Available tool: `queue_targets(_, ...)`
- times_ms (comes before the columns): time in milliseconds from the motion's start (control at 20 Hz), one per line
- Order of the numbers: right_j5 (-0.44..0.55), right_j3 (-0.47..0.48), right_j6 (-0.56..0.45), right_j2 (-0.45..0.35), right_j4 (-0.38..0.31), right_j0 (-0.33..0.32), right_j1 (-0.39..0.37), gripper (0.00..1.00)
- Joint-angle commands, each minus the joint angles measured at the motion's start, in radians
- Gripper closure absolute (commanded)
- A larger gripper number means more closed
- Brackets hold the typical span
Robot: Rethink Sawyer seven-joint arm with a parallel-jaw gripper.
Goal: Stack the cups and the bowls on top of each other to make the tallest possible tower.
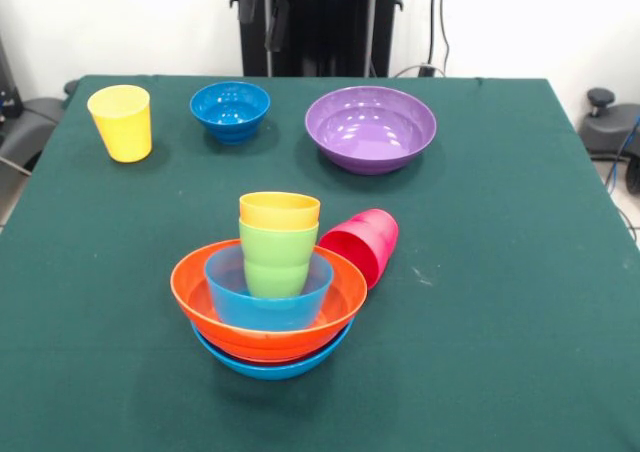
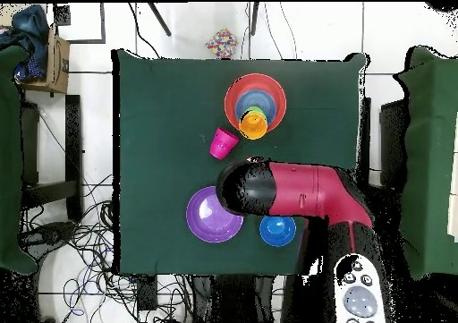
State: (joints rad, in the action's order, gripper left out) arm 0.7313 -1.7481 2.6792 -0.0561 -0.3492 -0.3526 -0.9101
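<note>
On the green surface [image 1: 500, 272], the tower [image 1: 270, 292] stood near the front edge: a light-blue bowl at the bottom, orange bowls in it, a smaller blue bowl inside those, then a green cup [image 1: 277, 262] with an orange-yellow cup [image 1: 279, 210] nested on top. A pink cup [image 1: 362, 244] lay tipped on its side just beside it. Well apart, along the far side, a yellow cup [image 1: 121, 122], a dark-blue bowl [image 1: 230, 110] and a purple bowl [image 1: 370, 128] waited unstacked. My arm [image 2: 295, 191] hung above the surface; I could not tell the state of my end effector. By my judgement, roughly half the stacking remained.
</note>
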Motion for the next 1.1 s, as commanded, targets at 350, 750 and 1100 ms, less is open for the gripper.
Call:
queue_targets(350, -0.097, -0.092, -0.222, -0.109, -0.142, 0.001, 0.055, 0.0)
queue_targets(750, -0.059, -0.072, -0.306, -0.142, -0.202, -0.031, 0.061, 0.0)
queue_targets(1100, -0.097, -0.081, -0.308, -0.163, -0.26, -0.063, 0.078, 0.0)
